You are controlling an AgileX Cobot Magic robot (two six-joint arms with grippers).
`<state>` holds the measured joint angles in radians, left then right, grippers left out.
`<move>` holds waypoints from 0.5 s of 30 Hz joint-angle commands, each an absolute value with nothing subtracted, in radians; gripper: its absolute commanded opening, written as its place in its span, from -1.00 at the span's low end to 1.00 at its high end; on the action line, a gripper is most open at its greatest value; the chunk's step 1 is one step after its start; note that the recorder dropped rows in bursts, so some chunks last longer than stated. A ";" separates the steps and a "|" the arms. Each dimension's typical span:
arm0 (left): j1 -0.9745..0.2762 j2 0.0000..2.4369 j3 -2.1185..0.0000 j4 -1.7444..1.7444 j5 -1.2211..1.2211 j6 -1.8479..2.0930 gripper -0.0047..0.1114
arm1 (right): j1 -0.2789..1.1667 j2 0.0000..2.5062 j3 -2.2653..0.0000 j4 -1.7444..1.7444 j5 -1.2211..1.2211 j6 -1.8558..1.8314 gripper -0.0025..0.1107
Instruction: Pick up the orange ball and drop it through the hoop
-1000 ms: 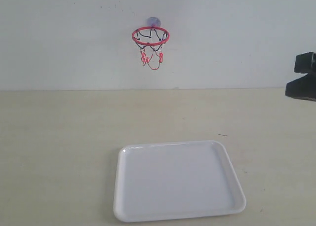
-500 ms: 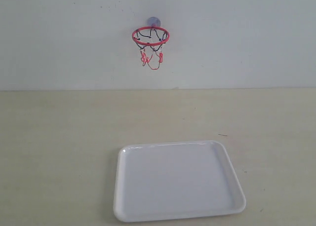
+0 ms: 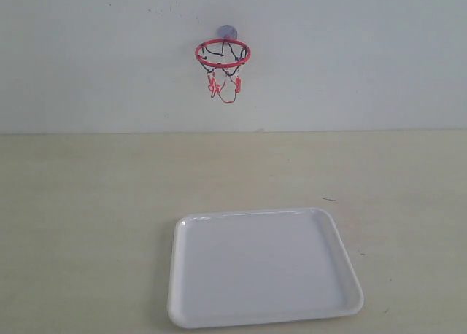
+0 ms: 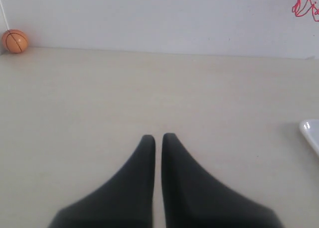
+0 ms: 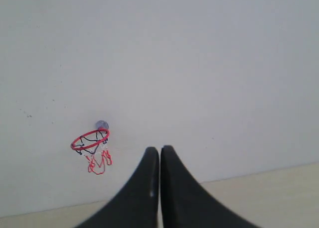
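Both pincers clenched on nothing, the ball well away.

The left black two-fingered pincer [image 4: 158, 137] has its tips nearly touching over the bare beige tabletop [image 4: 149, 88]. The small orange seamed ball [image 4: 14, 41] sits well ahead and off to one side, against the foot of the white wall. It's round, so no axis matters. The right pincer [image 5: 159, 149], also clamped empty, faces the red-ringed string-net hoop [image 5: 90, 141]. I'd say the left arm is nearer the ball.

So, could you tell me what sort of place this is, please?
Probably a staged robot test bench: a beige table against a plain white wall, a toy hoop stuck to that wall, and a white tray.
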<state>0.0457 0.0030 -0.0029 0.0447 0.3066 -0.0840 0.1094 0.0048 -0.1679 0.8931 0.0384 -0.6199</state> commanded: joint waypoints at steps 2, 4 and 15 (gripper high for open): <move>0.048 0.000 0.000 0.038 0.307 -0.084 -0.85 | 0.113 0.000 -0.164 0.431 0.128 -0.373 -0.96; 0.048 0.000 0.000 0.038 0.307 -0.084 -0.85 | 0.113 0.000 -0.164 0.257 0.171 -0.206 -0.96; 0.048 0.000 0.000 0.038 0.307 -0.084 -0.85 | 0.113 0.000 0.000 0.077 0.209 -0.036 -0.96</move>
<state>0.0457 0.0030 -0.0029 0.0447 0.3066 -0.0840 0.1094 0.0045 -0.0572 0.0885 0.2005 -0.0415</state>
